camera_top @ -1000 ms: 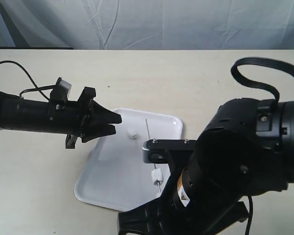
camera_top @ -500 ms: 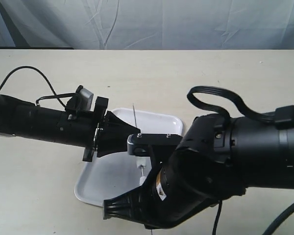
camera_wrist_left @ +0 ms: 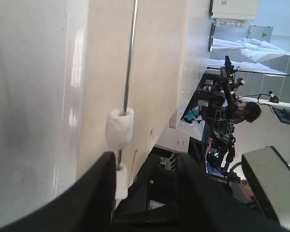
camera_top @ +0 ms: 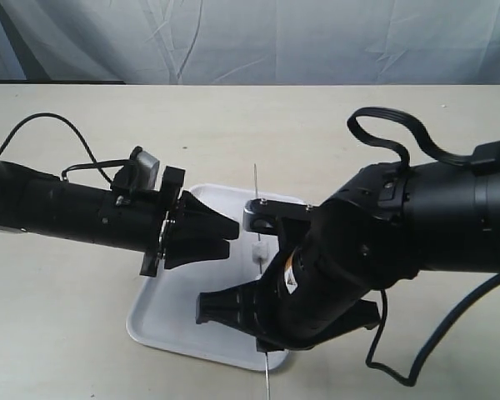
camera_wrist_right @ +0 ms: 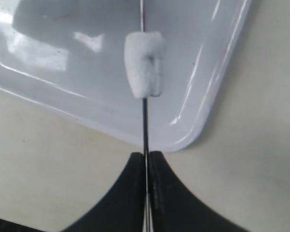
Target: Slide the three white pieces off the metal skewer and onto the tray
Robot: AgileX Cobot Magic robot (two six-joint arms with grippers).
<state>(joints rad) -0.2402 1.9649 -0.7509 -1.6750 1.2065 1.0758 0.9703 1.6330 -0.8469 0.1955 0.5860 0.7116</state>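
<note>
- The counter (camera_top: 75,333) is pale beige and carries everything in the scene.
- The right arm (camera_top: 433,229) is the bulkiest thing in view, reaching in from the right and leaning over the near right part of the tray.
- The left arm (camera_top: 58,208) lies nearly level, coming in from the left.
- The tray (camera_top: 162,317) is white and glossy and sits mid-counter between the two arms.
- The left hand (camera_top: 232,237) is over the tray's far left part, released, with its two fingers spread apart.
- The right hand (camera_wrist_right: 146,162) is clenched on the metal skewer (camera_top: 256,179), with its fingertips pressed together around the rod.
- The skewer runs near to far over the tray's right side, and each end reaches past the rim.
- A white piece (camera_wrist_left: 119,128) is threaded on the rod over the tray.
- A second white piece (camera_wrist_left: 120,181) sits close behind it on the rod, just beside one finger (camera_wrist_left: 87,193) of the left hand.
</note>
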